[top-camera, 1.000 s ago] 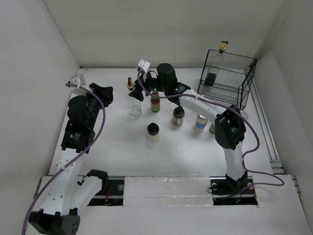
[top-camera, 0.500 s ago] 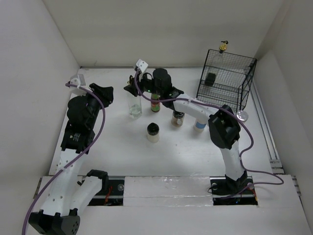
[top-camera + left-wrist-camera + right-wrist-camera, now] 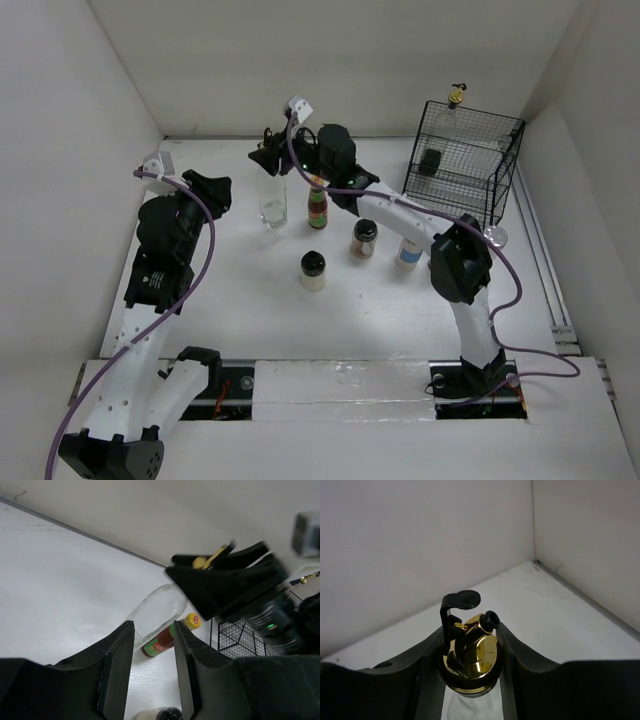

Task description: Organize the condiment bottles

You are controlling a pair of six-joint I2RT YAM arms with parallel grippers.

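Note:
A clear glass bottle [image 3: 272, 204] with a gold spout [image 3: 470, 655] is held upright above the back of the table. My right gripper [image 3: 470, 641] is shut on that spout, with a finger on each side of the gold cap; from above it [image 3: 270, 160] covers the bottle's top. A yellow-capped red sauce bottle [image 3: 317, 209] stands just right of it. My left gripper [image 3: 215, 190] hangs to the left, apart from every bottle. Its fingers [image 3: 152, 626] stand a narrow gap apart with nothing between them, and look toward the glass bottle [image 3: 157, 607] and the sauce bottle [image 3: 165, 640].
Two black-capped jars [image 3: 313, 270] [image 3: 364, 237] and a white-capped shaker [image 3: 409, 250] stand mid-table. The black wire basket [image 3: 500, 150] sits at the back right with a dark-capped jar [image 3: 432, 162] inside and a gold-spouted bottle [image 3: 456, 95] at its far edge. A silver-capped bottle [image 3: 494, 237] stands by the right arm.
My right arm swung left and its jaws closed on the gold spout. The clear bottle has been lifted off the table. The left arm has not moved.

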